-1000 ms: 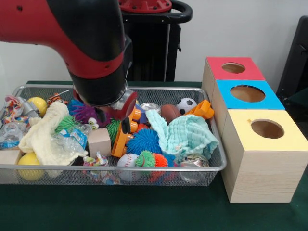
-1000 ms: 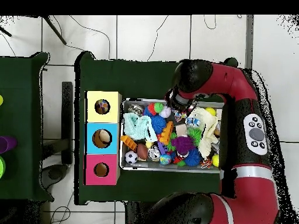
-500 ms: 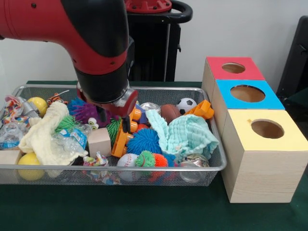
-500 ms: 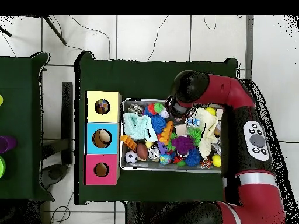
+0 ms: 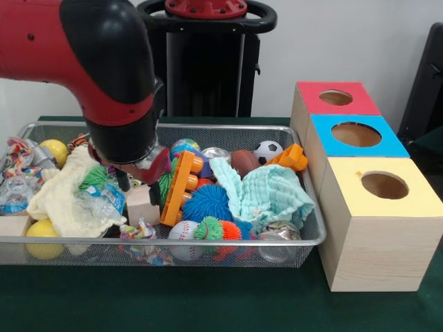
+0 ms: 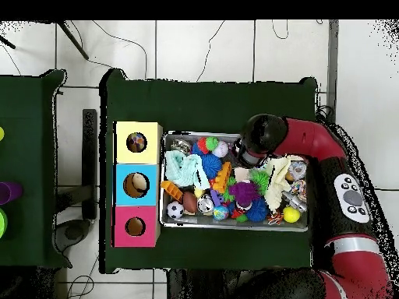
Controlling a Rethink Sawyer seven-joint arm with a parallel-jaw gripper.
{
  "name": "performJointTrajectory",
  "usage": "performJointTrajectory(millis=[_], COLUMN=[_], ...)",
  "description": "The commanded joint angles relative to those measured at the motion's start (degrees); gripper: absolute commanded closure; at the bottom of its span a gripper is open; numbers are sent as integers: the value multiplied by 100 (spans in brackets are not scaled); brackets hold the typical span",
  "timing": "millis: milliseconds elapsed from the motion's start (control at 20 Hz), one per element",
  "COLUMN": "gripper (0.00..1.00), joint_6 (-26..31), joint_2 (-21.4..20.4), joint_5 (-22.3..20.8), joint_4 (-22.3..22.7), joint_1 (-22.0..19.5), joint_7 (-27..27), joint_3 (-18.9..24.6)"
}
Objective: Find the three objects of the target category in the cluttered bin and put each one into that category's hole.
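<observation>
Wire bin (image 5: 308,238) on a green-covered counter (image 5: 208,304), packed with toys and cloths. Beside it stand three wooden boxes in a row, each with a round hole on top: red box (image 5: 337,98), blue box (image 5: 356,135), yellow box (image 5: 384,187). In the overhead view something lies visible inside the holes of the yellow box (image 6: 137,142) and the blue box (image 6: 135,184).

Red and black arm (image 5: 83,62) reaches down into the left-middle part of the bin; its wrist end (image 5: 128,149) sits low among the contents. The fingers are partly hidden behind the wrist and the clutter in both views, but they are wide apart and not holding anything.

Contents nearest the wrist end:
- wooden block (image 5: 143,203), just below and in front
- cream cloth (image 5: 66,194), to the picture's left, touching a crumpled plastic bottle (image 5: 104,200)
- orange toy ladder (image 5: 178,188), leaning just to the right
- blue spiky ball (image 5: 208,202), right of the ladder

Farther right: mint cloth (image 5: 266,197), small football (image 5: 243,162), small soccer ball (image 5: 268,150), orange plastic piece (image 5: 291,158). At the front rim: baseball (image 5: 182,235), green and orange spiky balls (image 5: 218,230). Far left: two yellow balls (image 5: 43,238) and (image 5: 54,150).

Which items belong to the target category cannot be told.
</observation>
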Motion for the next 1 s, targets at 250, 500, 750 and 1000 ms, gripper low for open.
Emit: performJointTrajectory(millis=[250,500,750,1000], gripper=[0,0,0,0], joint_6=[-160,-346,-223,-271], joint_2=[154,334,421,417], joint_5=[-334,-391,-348,-306], joint_4=[633,592,510,545], joint_1=[-66,44,172,248], joint_7=[-1271,-1041,-841,-711], joint_3=[279,253,186,146])
